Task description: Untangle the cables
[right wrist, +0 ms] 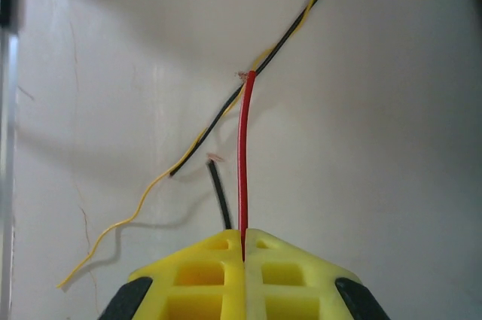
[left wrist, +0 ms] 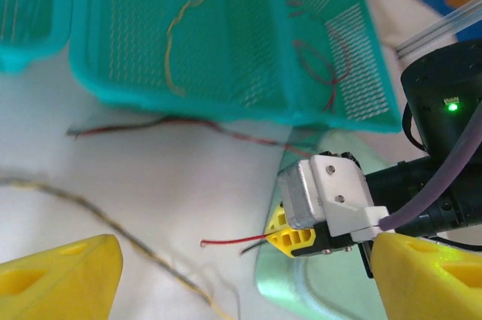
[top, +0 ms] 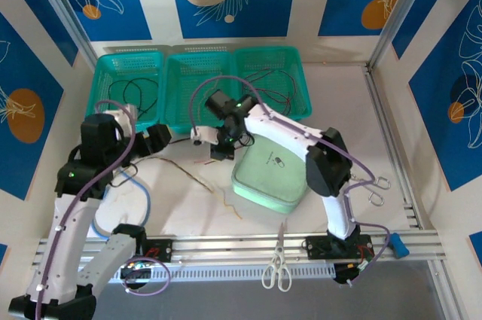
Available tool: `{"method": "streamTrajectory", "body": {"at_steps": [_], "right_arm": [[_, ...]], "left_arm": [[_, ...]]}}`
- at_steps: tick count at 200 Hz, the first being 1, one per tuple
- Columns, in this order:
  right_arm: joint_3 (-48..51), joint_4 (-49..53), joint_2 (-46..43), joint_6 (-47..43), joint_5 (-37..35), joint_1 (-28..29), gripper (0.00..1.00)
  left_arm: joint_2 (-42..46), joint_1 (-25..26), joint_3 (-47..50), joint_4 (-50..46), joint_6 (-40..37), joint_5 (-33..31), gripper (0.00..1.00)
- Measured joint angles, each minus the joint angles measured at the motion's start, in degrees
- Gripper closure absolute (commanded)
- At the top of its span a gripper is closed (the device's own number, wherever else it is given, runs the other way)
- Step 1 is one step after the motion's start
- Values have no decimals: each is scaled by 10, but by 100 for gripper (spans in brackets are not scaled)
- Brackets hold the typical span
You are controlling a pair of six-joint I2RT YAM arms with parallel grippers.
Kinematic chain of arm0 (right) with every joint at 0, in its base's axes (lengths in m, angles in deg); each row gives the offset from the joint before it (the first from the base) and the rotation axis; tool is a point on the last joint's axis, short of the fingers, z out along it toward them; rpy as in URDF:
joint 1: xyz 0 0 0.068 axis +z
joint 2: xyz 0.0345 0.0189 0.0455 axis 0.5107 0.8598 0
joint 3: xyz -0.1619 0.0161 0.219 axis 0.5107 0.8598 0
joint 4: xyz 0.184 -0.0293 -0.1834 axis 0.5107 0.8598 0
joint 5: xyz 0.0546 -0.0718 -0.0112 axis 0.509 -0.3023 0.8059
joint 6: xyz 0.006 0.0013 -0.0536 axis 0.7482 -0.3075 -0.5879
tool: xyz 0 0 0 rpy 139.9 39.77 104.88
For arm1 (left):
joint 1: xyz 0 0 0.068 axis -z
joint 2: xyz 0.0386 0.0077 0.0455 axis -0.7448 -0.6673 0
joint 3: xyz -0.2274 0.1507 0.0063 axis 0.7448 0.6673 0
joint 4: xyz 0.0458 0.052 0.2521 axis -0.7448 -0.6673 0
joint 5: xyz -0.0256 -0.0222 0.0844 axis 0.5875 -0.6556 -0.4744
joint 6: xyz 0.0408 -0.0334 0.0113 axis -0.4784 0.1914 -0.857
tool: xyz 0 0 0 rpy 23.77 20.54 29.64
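Note:
My right gripper (right wrist: 243, 234) is shut on the end of a red cable (right wrist: 242, 154); a short black cable (right wrist: 219, 192) comes out beside it at the jaw line. Past them a twisted black and tan-yellow cable (right wrist: 226, 109) lies on the white table. From above, the right gripper (top: 218, 151) hangs low over mid-table beside a mint-green case (top: 267, 177). My left gripper (top: 160, 139) is open and empty, left of it. In the left wrist view its yellow fingers (left wrist: 60, 278) stand wide apart, facing the right gripper (left wrist: 292, 236) and the red cable (left wrist: 233, 242).
Three teal baskets (top: 202, 60) line the back and hold more cables. A dark red-black cable (top: 169, 160) and a tan one (top: 226, 201) lie on the table. A light-blue tube (top: 148, 203) lies front left, scissors (top: 277, 269) on the front rail, metal forceps (top: 374, 188) right.

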Motion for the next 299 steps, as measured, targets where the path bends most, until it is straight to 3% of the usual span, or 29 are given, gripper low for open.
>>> {"method": "streamTrajectory", "body": {"at_steps": [57, 108, 140, 181, 230, 299], "right_arm": [[130, -189, -135, 138, 92, -45, 100], [196, -354, -173, 279, 137, -69, 100], [198, -438, -205, 359, 159, -101, 100], [209, -513, -231, 434, 185, -134, 100], [223, -565, -231, 506, 192, -143, 100], [203, -585, -228, 544, 195, -143, 100]], "left_arm": [[-40, 0, -83, 4, -46, 31, 16], [-59, 0, -118, 25, -56, 73, 18], [-36, 0, -48, 56, -54, 96, 25], [5, 10, 157, 129, -28, 126, 30], [48, 74, 290, 235, 23, 114, 24], [-71, 239, 304, 392, 14, 45, 17]]}}
